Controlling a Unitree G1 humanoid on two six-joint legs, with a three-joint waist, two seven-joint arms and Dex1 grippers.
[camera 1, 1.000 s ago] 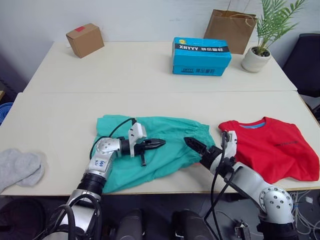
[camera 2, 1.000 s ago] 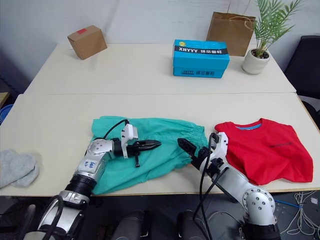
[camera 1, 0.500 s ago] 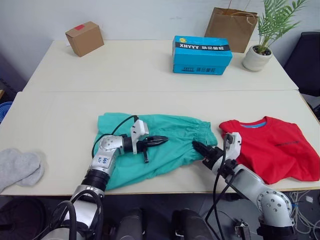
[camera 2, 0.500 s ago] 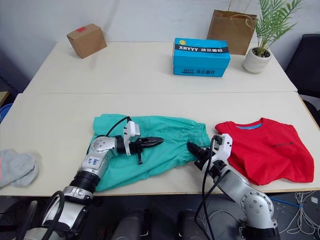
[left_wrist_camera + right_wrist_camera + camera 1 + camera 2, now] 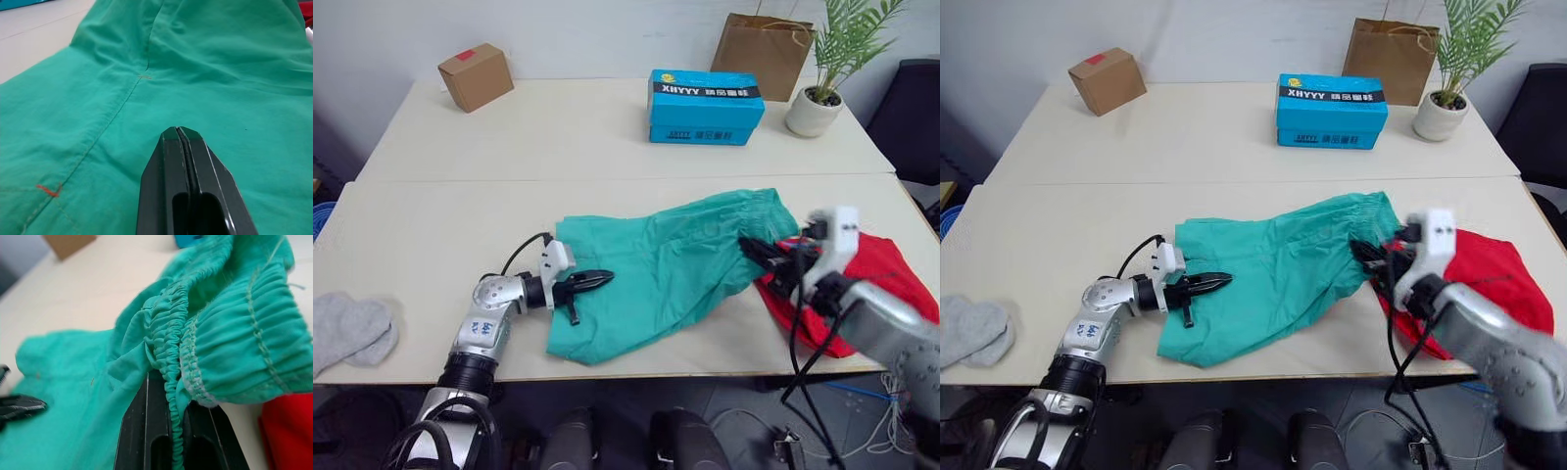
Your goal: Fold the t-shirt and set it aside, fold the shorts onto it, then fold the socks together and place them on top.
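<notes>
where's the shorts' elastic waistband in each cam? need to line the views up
Left eye view: the waistband is the raised upper-right end of the shorts, above the right gripper.
Right eye view: same place, waistband at.
Left wrist view: green cloth ahead of the shut left gripper; waistband not identifiable.
Right wrist view: gathered band draped over the gripper.
Shared landmark: the t-shirt, red in the eye and right wrist views.

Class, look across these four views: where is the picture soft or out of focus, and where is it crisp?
Right wrist view: the shorts waistband is crisp, the table beyond is soft. Left wrist view: the left gripper is sharp, the far cloth softer. Left eye view: the right gripper is slightly smeared; the blue box reads clearly.
</notes>
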